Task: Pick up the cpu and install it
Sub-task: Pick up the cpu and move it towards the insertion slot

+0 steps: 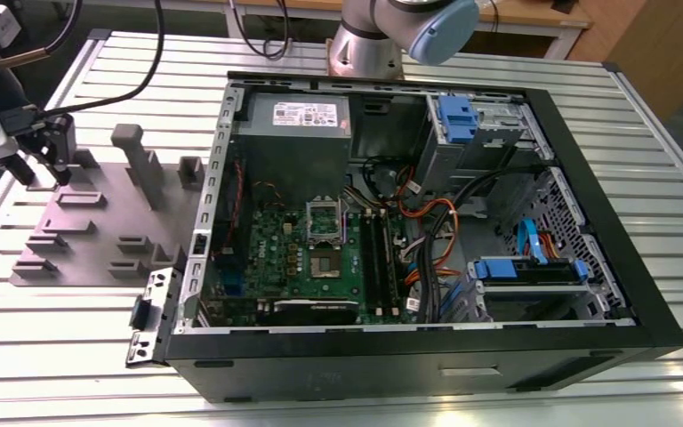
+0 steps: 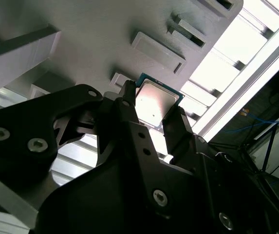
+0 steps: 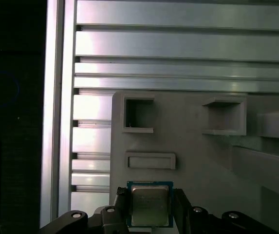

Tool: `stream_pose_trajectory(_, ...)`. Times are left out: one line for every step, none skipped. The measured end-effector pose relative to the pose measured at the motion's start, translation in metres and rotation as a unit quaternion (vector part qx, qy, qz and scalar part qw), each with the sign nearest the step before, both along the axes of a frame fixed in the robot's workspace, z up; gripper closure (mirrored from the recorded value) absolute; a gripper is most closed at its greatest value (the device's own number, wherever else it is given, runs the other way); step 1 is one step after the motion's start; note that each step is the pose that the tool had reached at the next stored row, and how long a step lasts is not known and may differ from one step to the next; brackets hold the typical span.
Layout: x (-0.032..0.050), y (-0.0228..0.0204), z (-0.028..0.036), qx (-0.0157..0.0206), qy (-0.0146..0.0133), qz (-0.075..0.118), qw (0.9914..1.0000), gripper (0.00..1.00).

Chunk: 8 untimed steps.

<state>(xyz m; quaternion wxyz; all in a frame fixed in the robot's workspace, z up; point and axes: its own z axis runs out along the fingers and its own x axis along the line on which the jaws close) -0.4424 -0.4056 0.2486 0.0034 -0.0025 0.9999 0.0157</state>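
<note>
Cpu (image 2: 156, 105) sits pinched between the two dark fingers of the gripper (image 2: 154, 106), one finger (image 2: 128, 105) pressed against one edge of the chip and the other against the opposite edge. Its silvery top faces both wrist cameras, and the thin darker rim shows along the free edges; in the first wrist view the cpu (image 3: 150, 204) appears square-on, with the gripper (image 3: 150, 193) closed in on either side of it. Just beyond the chip lies the grey fixture (image 3: 193, 161), a flat plastic plate with raised frames and small box-shaped pockets. The chip hangs over the fixture's edge region, close to a shallow rectangular frame, though the pictures do not settle whether it touches the plate or is just clear of it.

In the exterior view the gripper (image 1: 45, 176) is at the far left of the scene, over the far left corner of the grey fixture (image 1: 104, 222), which rests on the slatted metal table (image 1: 81, 356). Cables run from the wrist toward the far side. To the exterior view's right of the fixture, just beside it, lies the open computer case (image 1: 413, 366) on its side. Inside it the green board (image 1: 294, 258) lies nearest the fixture, with the grey power supply (image 1: 300, 116) at the far end and blue drive brackets (image 1: 454, 116) to the right. The arm's base (image 1: 365, 49) stands on the table beyond the case. The cpu is well apart from the green board.
</note>
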Motion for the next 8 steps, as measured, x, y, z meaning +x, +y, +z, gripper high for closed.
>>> stream_pose_trajectory(0.0, 0.0, 0.0003, 0.0, 0.0, 0.0, 1.0, 0.53)
stream_pose_trajectory(0.0, 0.0, 0.0007, 0.0, 0.0, 0.0, 1.0, 0.53)
stream_pose_trajectory(0.0, 0.0, 0.001, 0.0001, -0.0001, 0.0, 1.0, 0.53)
stream_pose_trajectory(0.0, 0.0, 0.0012, 0.0001, -0.0002, 0.0, 1.0, 0.53)
stream_pose_trajectory(0.0, 0.0, 0.0014, 0.0001, -0.0002, 0.0, 1.0, 0.53)
stream_pose_trajectory(0.0001, 0.0, 0.0016, 0.0001, -0.0002, 0.0, 1.0, 0.53)
stream_pose_trajectory(0.0, 0.0, 0.0018, 0.0001, -0.0002, 0.0, 1.0, 0.53)
stream_pose_trajectory(0.0, 0.0, 0.0022, 0.0, -0.0001, 0.0, 1.0, 0.53)
